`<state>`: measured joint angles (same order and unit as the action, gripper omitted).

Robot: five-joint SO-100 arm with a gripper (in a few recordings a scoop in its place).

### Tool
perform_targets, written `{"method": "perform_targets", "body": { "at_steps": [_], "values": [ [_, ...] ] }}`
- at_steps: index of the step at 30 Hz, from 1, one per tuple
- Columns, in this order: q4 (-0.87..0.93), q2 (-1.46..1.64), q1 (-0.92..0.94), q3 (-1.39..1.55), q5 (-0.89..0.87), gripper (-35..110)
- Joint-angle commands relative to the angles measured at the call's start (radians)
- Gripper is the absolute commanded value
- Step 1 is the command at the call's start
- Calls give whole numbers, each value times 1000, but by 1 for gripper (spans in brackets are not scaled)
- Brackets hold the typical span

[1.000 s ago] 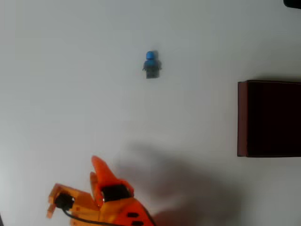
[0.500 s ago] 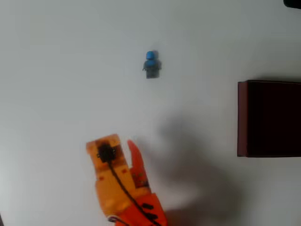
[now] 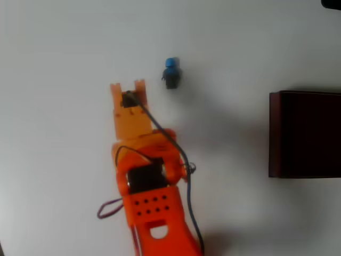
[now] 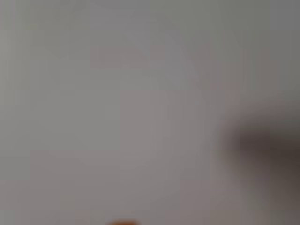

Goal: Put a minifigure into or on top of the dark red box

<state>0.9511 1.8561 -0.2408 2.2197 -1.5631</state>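
In the overhead view the minifigure (image 3: 171, 73), blue-headed with a dark grey body, lies on the white table. The dark red box (image 3: 306, 134) stands at the right edge, its dark inside facing up, partly cut off by the frame. My orange arm reaches up from the bottom edge. Its gripper (image 3: 128, 89) ends just left of and slightly below the minifigure, a small gap apart from it. The camera mount and cable cover the fingers from above, so how the jaws stand is hidden. The wrist view is a grey blur with a dark smudge (image 4: 262, 140) at the right.
The white table (image 3: 64, 48) stretches bare to the left and top of the overhead view. A black object (image 3: 331, 3) pokes in at the top right corner. The arm's dark cable (image 3: 184, 176) trails down along its right side.
The arm has swung from the bottom left up across the table, bringing its gripper close beside the minifigure. The minifigure and the box have not moved.
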Motion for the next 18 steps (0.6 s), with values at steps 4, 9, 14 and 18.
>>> {"method": "perform_targets", "body": {
  "at_steps": [4,9,14,18],
  "values": [
    [14,-167,66,-192,35,28],
    [14,-199,141,-238,81,28],
    [37,-232,189,-298,107,28],
    [49,-302,181,-360,91,28]
  ]
}}
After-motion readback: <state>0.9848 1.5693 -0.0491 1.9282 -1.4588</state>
